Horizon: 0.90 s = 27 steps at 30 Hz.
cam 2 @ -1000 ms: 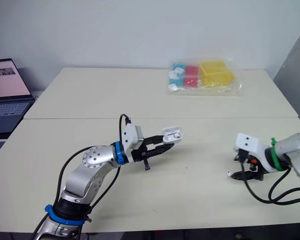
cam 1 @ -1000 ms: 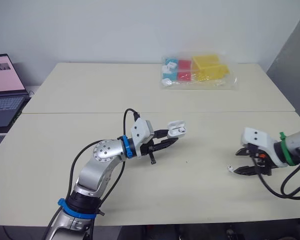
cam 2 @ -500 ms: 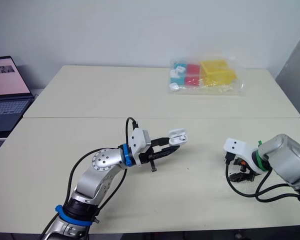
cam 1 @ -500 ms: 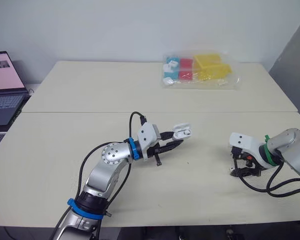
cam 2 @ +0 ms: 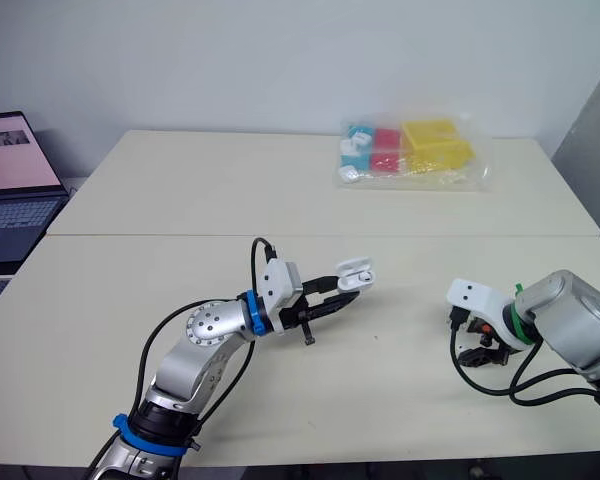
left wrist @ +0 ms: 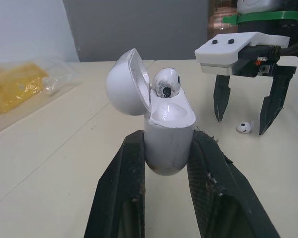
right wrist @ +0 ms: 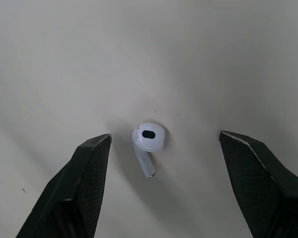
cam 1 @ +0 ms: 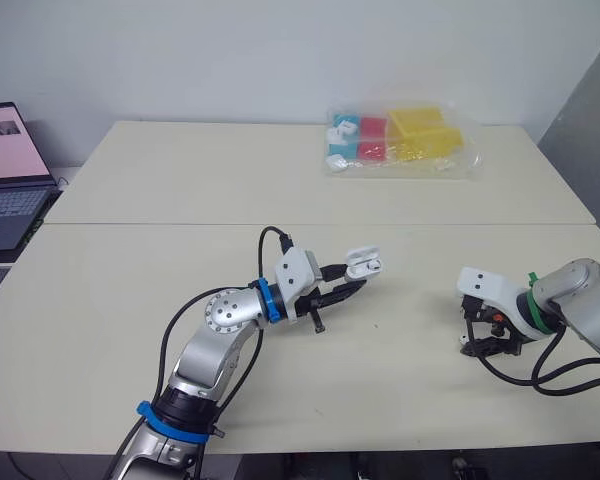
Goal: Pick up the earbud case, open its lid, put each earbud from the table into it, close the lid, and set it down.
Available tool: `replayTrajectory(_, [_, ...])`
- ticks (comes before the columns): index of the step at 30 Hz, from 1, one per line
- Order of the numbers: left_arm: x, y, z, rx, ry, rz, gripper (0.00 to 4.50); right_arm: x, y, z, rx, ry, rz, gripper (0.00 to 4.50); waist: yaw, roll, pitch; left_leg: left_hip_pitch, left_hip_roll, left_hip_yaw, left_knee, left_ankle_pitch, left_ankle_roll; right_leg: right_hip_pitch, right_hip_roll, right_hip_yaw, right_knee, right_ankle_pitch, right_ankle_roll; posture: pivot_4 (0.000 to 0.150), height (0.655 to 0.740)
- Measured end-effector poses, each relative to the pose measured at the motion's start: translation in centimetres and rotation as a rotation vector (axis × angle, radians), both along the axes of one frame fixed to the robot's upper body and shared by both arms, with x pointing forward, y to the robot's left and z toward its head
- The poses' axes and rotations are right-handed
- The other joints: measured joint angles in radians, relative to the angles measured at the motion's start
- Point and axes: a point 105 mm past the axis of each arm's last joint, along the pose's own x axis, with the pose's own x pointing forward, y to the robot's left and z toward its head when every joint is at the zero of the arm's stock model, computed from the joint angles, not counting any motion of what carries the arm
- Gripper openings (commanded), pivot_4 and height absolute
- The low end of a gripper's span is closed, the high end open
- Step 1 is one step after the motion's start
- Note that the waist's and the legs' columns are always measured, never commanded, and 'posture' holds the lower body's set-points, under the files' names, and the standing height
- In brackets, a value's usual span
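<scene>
Worktop (cam 1: 180, 180), cream, two panels | laptop (cam 1: 10, 190), open, at left | clear bag (cam 1: 400, 140) of coloured boxes, far side | left gripper (left wrist: 167, 141), pinching earbud case above worktop | right gripper (right wrist: 164, 136), spread, straddling loose earbud | earbud case (left wrist: 171, 119), white, lid open, seated earbud (left wrist: 166, 83) inside | loose earbud (right wrist: 148, 140), lying on worktop, apart from both fingers

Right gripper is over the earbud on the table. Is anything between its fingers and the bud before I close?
Nothing visible stands in the way. The earbud lies alone on the bare table, between the open fingers of the right gripper, and touches neither of them.
</scene>
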Motion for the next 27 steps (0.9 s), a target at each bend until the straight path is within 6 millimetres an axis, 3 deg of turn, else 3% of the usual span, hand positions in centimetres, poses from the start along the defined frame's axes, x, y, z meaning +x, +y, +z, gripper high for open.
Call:
replayTrajectory(7, [0.1, 0.1, -0.2, 0.003, 0.009, 0.004, 0.80, -0.3, 0.4, -0.2, -0.004, -0.004, 0.010, 0.53, 0.000, 0.000, 0.000, 0.000, 0.000, 0.000, 0.000, 0.000, 0.000, 0.000, 0.000, 0.000, 0.000, 0.000, 0.000, 0.150, 0.7400])
replayTrajectory(8, [0.1, 0.1, -0.2, 0.003, 0.009, 0.004, 0.80, -0.3, 0.4, -0.2, -0.005, -0.004, 0.011, 0.41, 0.000, 0.000, 0.000, 0.000, 0.000, 0.000, 0.000, 0.000, 0.000, 0.000, 0.000, 0.000, 0.000, 0.000, 0.000, 0.150, 0.7400])
replayTrajectory(19, [0.2, 0.1, -0.4, 0.010, 0.011, 0.008, 0.80, -0.6, 0.2, 0.0, 0.012, 0.025, 0.026, 0.42, 0.000, 0.000, 0.000, 0.000, 0.000, 0.000, 0.000, 0.000, 0.000, 0.000, 0.000, 0.000, 0.000, 0.000, 0.000, 0.150, 0.7400])
replayTrajectory(27, [0.6, 0.3, -0.6, 0.014, 0.021, 0.014, 0.80, -0.6, -0.5, 2.0, 0.047, 0.007, 0.032, 0.42, 0.000, 0.000, 0.000, 0.000, 0.000, -0.001, 0.000, 0.000, 0.000, 0.000, 0.000, 0.000, 0.000, 0.000, 0.000, 0.150, 0.7400])
